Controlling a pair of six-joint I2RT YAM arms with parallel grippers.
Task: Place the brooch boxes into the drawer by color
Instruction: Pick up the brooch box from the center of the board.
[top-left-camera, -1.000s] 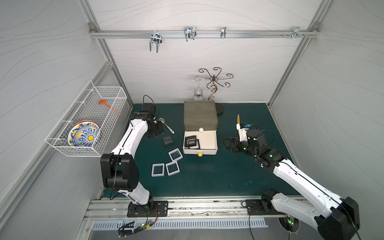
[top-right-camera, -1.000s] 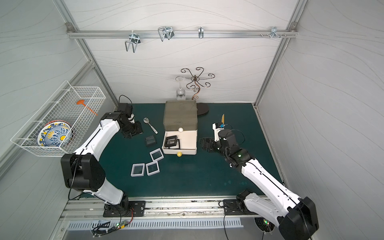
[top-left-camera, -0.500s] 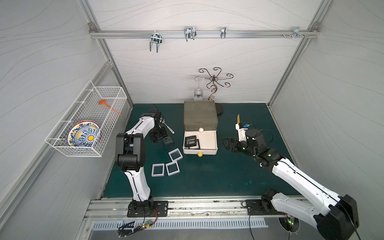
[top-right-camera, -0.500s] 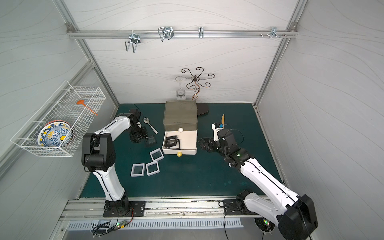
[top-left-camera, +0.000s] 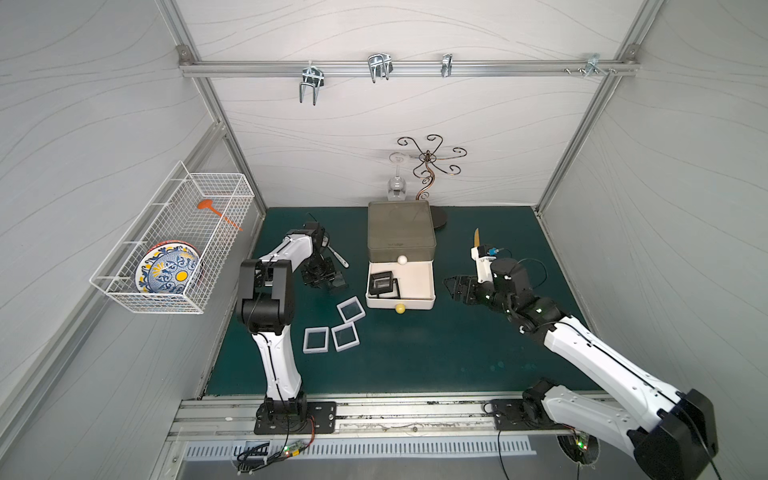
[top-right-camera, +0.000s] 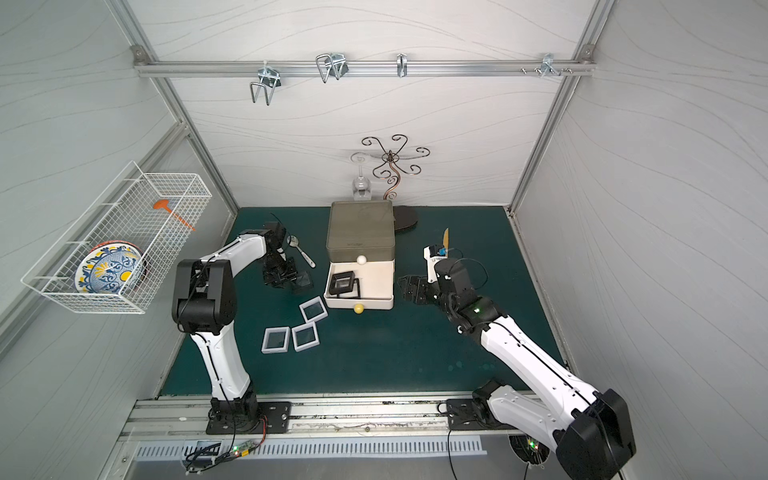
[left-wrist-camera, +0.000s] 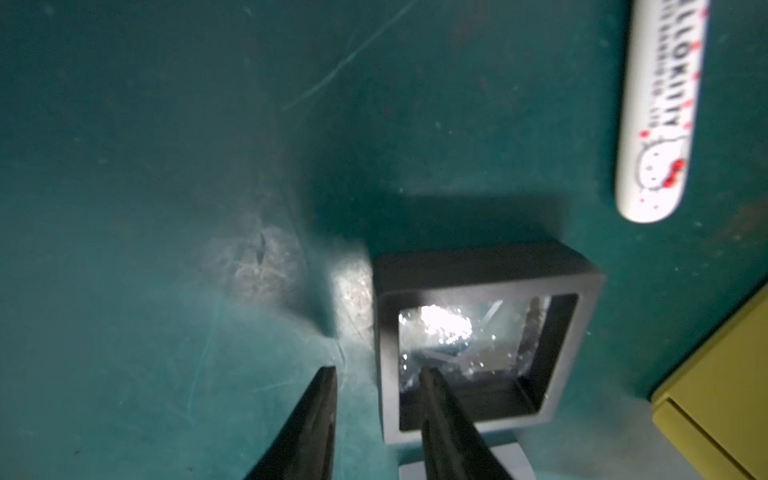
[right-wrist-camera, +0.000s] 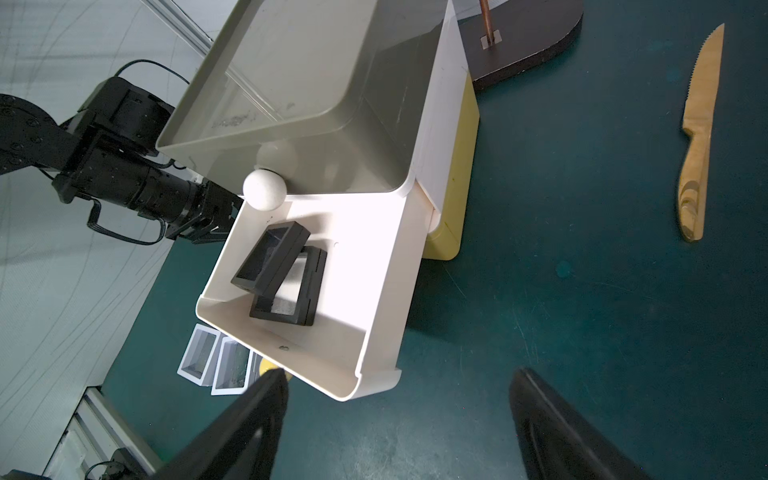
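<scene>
The drawer (top-left-camera: 401, 232) (top-right-camera: 359, 228) stands at the back of the mat with its white tier (top-left-camera: 422, 291) (right-wrist-camera: 365, 257) pulled out. Two black brooch boxes (top-left-camera: 383, 283) (right-wrist-camera: 282, 278) lie in that tier. A third black brooch box (top-left-camera: 338, 281) (top-right-camera: 302, 281) (left-wrist-camera: 478, 270) lies on the mat left of the drawer. My left gripper (top-left-camera: 320, 276) (left-wrist-camera: 378, 372) is down at it, open narrowly, its jaws straddling one side of the frame without touching. Three white brooch boxes (top-left-camera: 351, 309) (top-left-camera: 345, 336) (top-left-camera: 316, 340) lie nearer the front. My right gripper (top-left-camera: 455, 286) (right-wrist-camera: 399, 378) hovers open, right of the white tier.
A spoon (top-left-camera: 338, 258) (left-wrist-camera: 660, 112) lies just behind the left gripper. A wooden knife (top-left-camera: 476, 237) (right-wrist-camera: 698, 137) lies right of the drawer. A curly metal stand (top-left-camera: 428, 174) with a hanging glass rises behind it. A wire basket (top-left-camera: 174, 249) hangs on the left wall.
My left arm has swung in from the back left and come down onto the black brooch box, its jaws narrowing. The right arm has not moved.
</scene>
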